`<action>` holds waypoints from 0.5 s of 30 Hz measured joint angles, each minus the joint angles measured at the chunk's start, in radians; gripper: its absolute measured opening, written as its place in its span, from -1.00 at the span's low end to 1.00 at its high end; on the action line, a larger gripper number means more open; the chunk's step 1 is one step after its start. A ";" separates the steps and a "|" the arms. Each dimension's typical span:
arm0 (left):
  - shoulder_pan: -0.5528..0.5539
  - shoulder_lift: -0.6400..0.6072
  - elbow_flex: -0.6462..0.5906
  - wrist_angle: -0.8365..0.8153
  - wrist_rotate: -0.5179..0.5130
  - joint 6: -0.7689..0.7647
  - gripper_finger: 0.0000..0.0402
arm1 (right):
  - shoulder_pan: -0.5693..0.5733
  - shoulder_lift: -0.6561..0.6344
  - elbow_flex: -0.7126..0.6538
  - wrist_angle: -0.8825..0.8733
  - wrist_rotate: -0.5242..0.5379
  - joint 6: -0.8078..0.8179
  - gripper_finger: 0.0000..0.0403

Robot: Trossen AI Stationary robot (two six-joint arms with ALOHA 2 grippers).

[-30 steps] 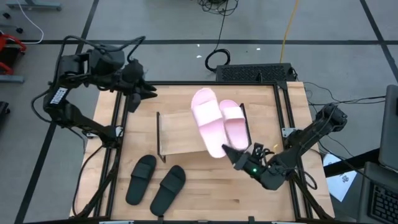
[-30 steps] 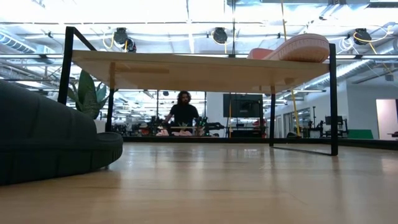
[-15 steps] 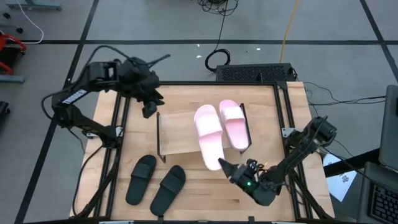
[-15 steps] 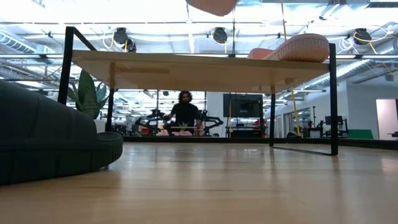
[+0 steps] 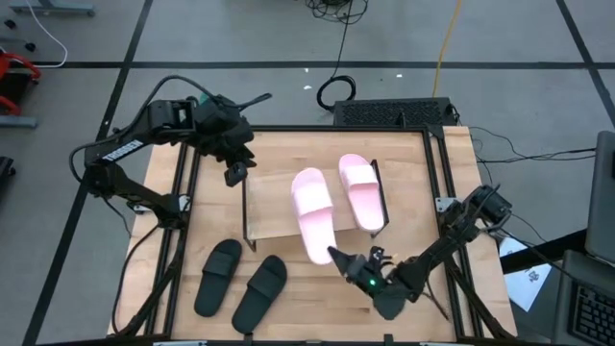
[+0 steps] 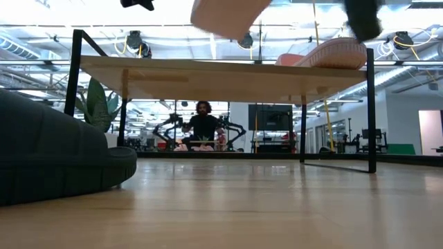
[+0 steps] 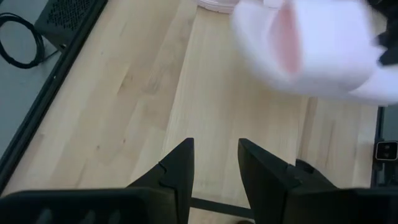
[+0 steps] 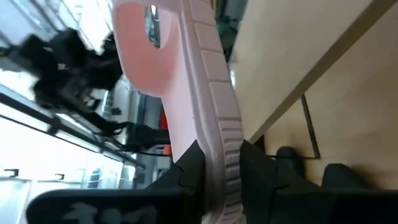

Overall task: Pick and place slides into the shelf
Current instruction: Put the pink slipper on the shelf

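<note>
One pale pink slide hangs over the near edge of the shelf, with my right gripper shut on its near end. In the low view this slide is above the shelf's top board. The other pink slide lies sole down on the board's right end. Two black slides lie on the table at the near left. My left gripper hovers open at the shelf's far left corner, with nothing between its fingers. My right gripper pinches the pink slide's sole at its near end, one finger on each flat face. The fingers come about level from the table's near right and lie along the slide. The slide is lifted clear of the board, turned partly onto its side.
The shelf's thin black end frames stand at either end of the board. In the low view a black slide fills the left foreground. A person sits far behind the table. Bare board lies left of the resting pink slide.
My right gripper has sunk and gone toward the table's near left, rolling as it went. The pink slide it holds has come down and now hangs beside the other pink slide. My left gripper has come down toward the shelf's far left corner.
</note>
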 joint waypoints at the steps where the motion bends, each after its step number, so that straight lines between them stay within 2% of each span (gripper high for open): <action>1: 0.000 0.000 0.000 0.000 0.001 -0.005 -0.39 | -0.011 0.000 0.000 -0.031 -0.028 0.036 -0.72; 3: 0.000 0.000 0.000 -0.001 0.007 -0.016 -0.39 | -0.028 -0.001 0.000 -0.097 -0.079 0.101 -0.72; 7: 0.000 0.000 0.000 -0.003 0.027 -0.017 -0.39 | -0.038 0.000 0.000 -0.184 -0.090 0.215 -0.73; 12: 0.000 0.000 0.000 -0.002 0.027 -0.002 -0.39 | -0.030 -0.008 0.000 -0.189 -0.019 0.250 -0.73; 15: 0.000 0.000 0.000 0.006 0.027 0.016 -0.39 | -0.031 -0.030 0.000 -0.188 -0.012 0.230 -0.73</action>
